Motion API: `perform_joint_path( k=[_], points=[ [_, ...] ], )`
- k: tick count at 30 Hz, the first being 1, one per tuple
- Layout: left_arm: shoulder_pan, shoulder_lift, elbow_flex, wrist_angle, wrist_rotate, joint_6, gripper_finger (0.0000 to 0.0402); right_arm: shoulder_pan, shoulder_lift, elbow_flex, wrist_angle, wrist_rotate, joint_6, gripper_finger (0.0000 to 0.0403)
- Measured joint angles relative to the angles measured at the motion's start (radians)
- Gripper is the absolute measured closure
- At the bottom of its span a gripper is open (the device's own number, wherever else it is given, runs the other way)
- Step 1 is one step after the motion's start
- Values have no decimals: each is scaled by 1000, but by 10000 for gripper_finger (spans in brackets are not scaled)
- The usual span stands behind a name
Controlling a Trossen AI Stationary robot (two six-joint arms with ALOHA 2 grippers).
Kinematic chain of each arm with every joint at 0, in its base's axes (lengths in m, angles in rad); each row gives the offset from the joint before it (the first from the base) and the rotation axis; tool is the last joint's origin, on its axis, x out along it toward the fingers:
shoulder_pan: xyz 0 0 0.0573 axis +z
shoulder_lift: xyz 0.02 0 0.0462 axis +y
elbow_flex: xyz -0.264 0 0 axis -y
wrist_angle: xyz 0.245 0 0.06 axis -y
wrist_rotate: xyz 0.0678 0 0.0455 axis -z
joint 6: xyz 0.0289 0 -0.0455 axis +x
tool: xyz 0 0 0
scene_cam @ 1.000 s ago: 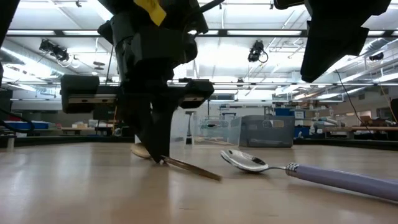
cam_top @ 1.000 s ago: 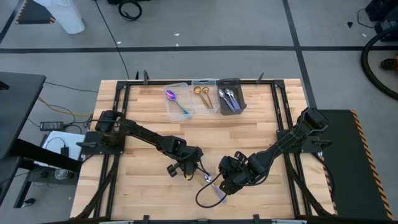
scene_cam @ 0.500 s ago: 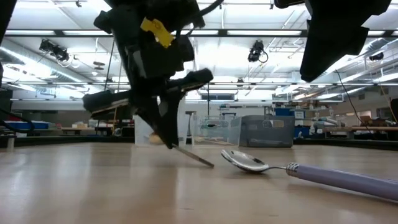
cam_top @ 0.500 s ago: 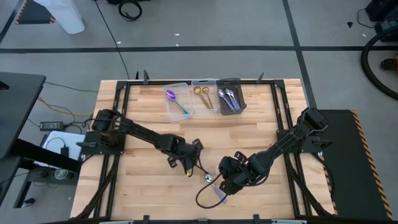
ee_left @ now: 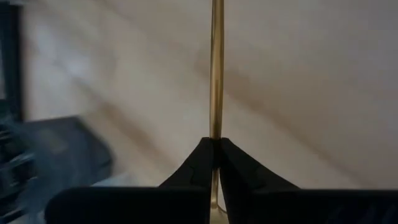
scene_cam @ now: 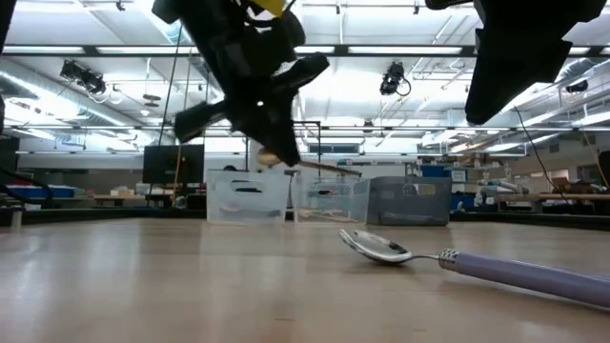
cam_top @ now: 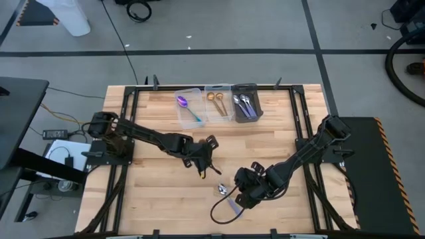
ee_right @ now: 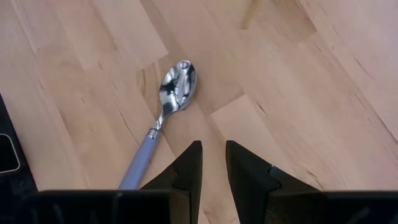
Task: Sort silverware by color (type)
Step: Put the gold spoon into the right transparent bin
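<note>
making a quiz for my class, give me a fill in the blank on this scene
1. The left gripper is shut on a slim ____-coloured utensil.
2. That utensil is held ____ the table, not resting on it.
3. The spoon lying near the right gripper has a ____ bowl.
4. At the table's far edge stand ____ bins.

Missing: gold; above; silver; three

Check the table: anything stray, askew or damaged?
One stray: a silver spoon with a lavender handle lies loose on the table, far from the bins, by the right gripper. The left gripper holds a gold utensil aloft. No damage visible.
</note>
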State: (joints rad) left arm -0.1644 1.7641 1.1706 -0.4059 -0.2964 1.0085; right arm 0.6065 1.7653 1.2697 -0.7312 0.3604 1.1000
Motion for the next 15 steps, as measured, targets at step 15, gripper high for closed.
perform_joint_path(
  k=[15],
  points=[
    [105,-6,0,262,-152,315,379,46,0,0,-20,118,7,321]
  ],
)
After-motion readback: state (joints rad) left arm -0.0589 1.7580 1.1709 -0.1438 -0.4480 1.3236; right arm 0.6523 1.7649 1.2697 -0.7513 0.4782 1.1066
